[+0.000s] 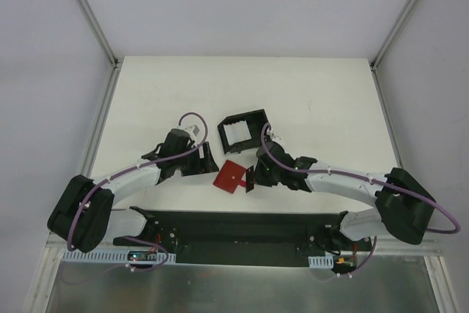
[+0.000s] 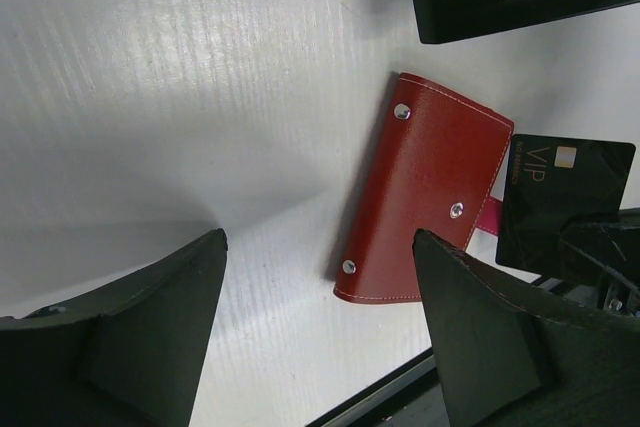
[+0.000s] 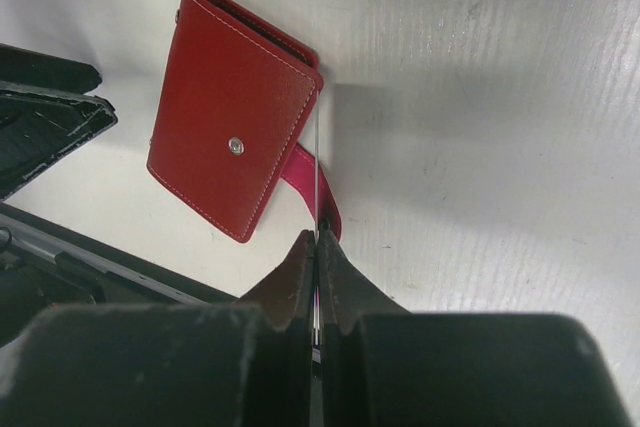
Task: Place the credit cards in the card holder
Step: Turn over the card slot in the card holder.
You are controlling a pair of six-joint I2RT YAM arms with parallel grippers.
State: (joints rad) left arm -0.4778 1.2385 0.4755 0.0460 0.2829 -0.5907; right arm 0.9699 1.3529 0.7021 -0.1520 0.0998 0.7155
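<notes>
The right gripper [image 3: 316, 247] pinches a dark credit card [image 2: 565, 207] on edge, just beside the closed red card holder [image 2: 425, 202] lying flat on the table [image 1: 330, 108]. The left gripper [image 2: 320, 247] stands wide and empty at the holder's other side.

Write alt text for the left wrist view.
A closed red card holder lies on the white table beside the open fingers of the left gripper. Beside its right edge, the right gripper holds a black VIP credit card. A black box is partly visible at top right.
</notes>
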